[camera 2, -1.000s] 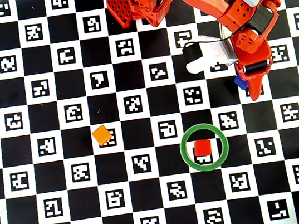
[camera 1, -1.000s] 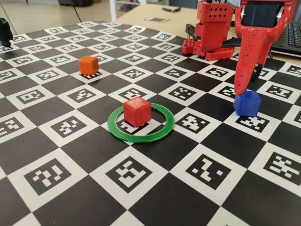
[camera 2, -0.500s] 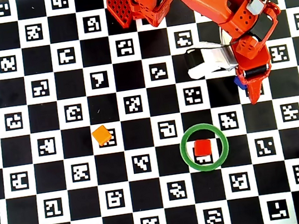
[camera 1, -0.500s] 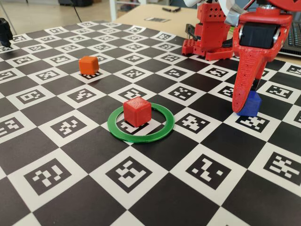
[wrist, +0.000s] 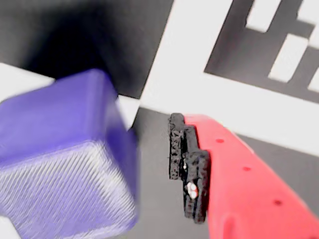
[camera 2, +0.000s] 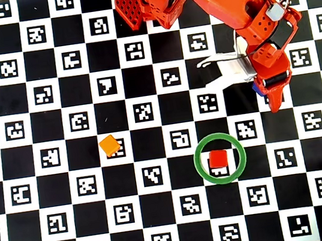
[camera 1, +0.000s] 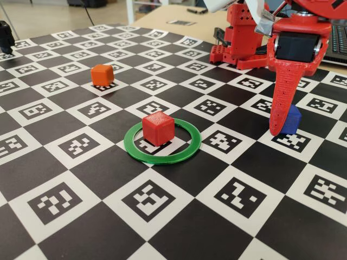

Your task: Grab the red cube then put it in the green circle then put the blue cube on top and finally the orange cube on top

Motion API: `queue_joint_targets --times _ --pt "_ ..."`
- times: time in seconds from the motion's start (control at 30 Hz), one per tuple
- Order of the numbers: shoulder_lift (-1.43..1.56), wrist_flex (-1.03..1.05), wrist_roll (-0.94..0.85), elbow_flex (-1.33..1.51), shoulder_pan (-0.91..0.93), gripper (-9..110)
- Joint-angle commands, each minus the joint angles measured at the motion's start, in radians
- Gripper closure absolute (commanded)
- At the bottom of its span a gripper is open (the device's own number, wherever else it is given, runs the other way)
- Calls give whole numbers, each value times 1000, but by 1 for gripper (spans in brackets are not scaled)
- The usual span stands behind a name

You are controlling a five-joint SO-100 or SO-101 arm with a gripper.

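The red cube [camera 1: 158, 128] sits inside the green circle [camera 1: 133, 149] near the board's middle; both also show in the overhead view, the cube [camera 2: 217, 158] within the ring [camera 2: 199, 162]. The orange cube [camera 1: 102, 75] stands alone at the far left. The blue cube [camera 1: 293, 120] rests on the board at the right. My gripper [camera 1: 284, 128] is down at the blue cube, open, one red finger just in front of it. In the wrist view the blue cube [wrist: 65, 159] fills the left, a clear gap from the black pad [wrist: 189, 169] of the red finger. The other finger is hidden.
The red arm base [camera 1: 238, 38] stands at the back right of the checkered marker board [camera 1: 179, 216]. A dark object [camera 1: 5, 35] sits at the far left edge. The wooden table [camera 1: 162, 16] lies beyond the board.
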Motion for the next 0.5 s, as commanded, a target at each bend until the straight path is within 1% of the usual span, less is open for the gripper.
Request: queue_joint_targets --times 0.0,0.3,0.47 --pt "20 6 -67 -63 14 58" --pt "17 18 -186 -87 6 62" --pt "-2 46 -199 -126 5 62"
